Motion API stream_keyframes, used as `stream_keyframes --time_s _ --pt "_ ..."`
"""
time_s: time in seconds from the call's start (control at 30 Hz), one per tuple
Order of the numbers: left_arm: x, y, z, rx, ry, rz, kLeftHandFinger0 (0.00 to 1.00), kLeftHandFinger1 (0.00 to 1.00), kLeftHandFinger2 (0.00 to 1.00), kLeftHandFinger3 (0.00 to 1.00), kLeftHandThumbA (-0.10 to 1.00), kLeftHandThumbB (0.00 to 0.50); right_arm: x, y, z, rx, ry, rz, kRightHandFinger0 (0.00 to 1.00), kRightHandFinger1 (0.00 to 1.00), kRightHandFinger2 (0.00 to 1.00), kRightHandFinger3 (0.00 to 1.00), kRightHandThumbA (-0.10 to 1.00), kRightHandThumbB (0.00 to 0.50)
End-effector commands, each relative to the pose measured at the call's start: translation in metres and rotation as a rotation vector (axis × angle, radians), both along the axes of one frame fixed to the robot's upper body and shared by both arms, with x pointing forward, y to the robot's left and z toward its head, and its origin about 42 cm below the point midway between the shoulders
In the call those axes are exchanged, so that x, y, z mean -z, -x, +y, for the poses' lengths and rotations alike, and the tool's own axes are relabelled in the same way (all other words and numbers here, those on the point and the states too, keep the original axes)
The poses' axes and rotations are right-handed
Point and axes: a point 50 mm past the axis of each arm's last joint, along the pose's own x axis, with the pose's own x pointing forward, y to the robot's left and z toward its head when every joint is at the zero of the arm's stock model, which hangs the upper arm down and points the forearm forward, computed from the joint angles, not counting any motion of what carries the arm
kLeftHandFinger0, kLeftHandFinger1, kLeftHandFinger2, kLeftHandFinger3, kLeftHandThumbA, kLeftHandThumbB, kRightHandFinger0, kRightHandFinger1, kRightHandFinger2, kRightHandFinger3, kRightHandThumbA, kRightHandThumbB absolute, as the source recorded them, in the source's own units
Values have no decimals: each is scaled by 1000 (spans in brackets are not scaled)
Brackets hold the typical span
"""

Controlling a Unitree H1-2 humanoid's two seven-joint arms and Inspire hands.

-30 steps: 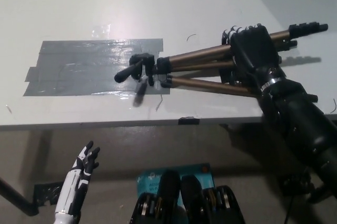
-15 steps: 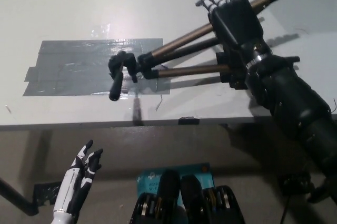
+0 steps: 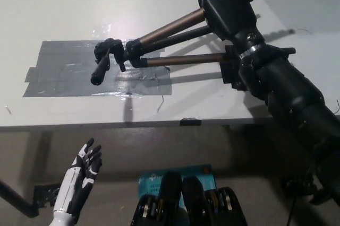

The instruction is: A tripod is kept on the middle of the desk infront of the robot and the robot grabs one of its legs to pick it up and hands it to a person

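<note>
Tripod held over the counter

The black right hand (image 3: 228,8) is clamped on one tripod (image 3: 133,51) leg, the tripod's head above grey tape (image 3: 64,72) on the counter (image 3: 64,3). The white left hand (image 3: 85,175) rests low, fingers apart.

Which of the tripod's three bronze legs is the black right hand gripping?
The uppermost bronze leg, running through the black right hand; the middle leg and lowest leg splay free.
</note>
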Motion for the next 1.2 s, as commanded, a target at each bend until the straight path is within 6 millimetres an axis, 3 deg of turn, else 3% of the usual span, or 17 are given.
stream_keyframes --time_s 0.0,0.07,0.17,0.27,0.33,0.47,0.5,0.57,0.7,0.8,0.83,0.87,1.03,1.17 --pt "-12 -1 1 35 -31 -65 943 1000 1000 1000 966 21 -74 -1 29 -110 -129 -221 0 290 737 790 -100 244" --pt "-9 4 0 35 -29 -55 1000 1000 1000 1000 1000 35 -69 1 32 -120 -136 -218 0 277 726 758 -100 258" --pt "-9 2 1 30 -24 -61 1000 1000 1000 1000 1000 43 -74 0 38 -125 -139 -233 0 273 711 739 -100 281" --pt "-8 1 1 34 -29 -57 1000 1000 1000 1000 1000 47 -76 -1 39 -113 -124 -250 0 297 738 793 -100 282" --pt "-8 2 2 34 -33 -52 1000 1000 1000 1000 1000 70 -78 -1 41 -112 -128 -255 0 304 743 799 -100 265" --pt "-8 2 2 36 -36 -48 1000 1000 1000 1000 1000 59 -83 -1 43 -102 -135 -280 0 343 787 861 -100 246" --pt "-8 3 2 36 -41 -45 1000 1000 1000 1000 1000 68 -86 -1 44 -114 -146 -279 0 352 814 892 -100 221" --pt "-9 3 4 34 -48 -44 1000 1000 1000 1000 1000 66 -89 0 47 -122 -157 -276 0 366 816 902 -100 226" --pt "-10 4 4 33 -47 -41 1000 1000 1000 1000 1000 53 -87 0 48 -107 -154 -270 0 390 812 886 -100 275" --pt "-9 5 5 34 -43 -43 1000 1000 1000 1000 1000 47 -82 0 48 -91 -162 -237 1 399 779 802 -100 259" --pt "-10 5 5 34 -45 -50 1000 1000 1000 1000 1000 34 -82 -1 49 -44 -170 -103 579 1000 1000 1000 644 457" --pt "-10 4 5 33 -45 -52 1000 1000 1000 1000 1000 33 -85 0 50 -15 -172 108 1000 1000 1000 1000 696 486" --pt "-13 2 6 29 -47 -56 1000 1000 1000 1000 1000 20 -100 11 52 -8 -147 243 1000 1000 1000 1000 775 500" --pt "-13 1 6 28 -51 -52 1000 1000 1000 1000 1000 41 -106 18 47 -10 -136 291 1000 1000 1000 1000 793 500"
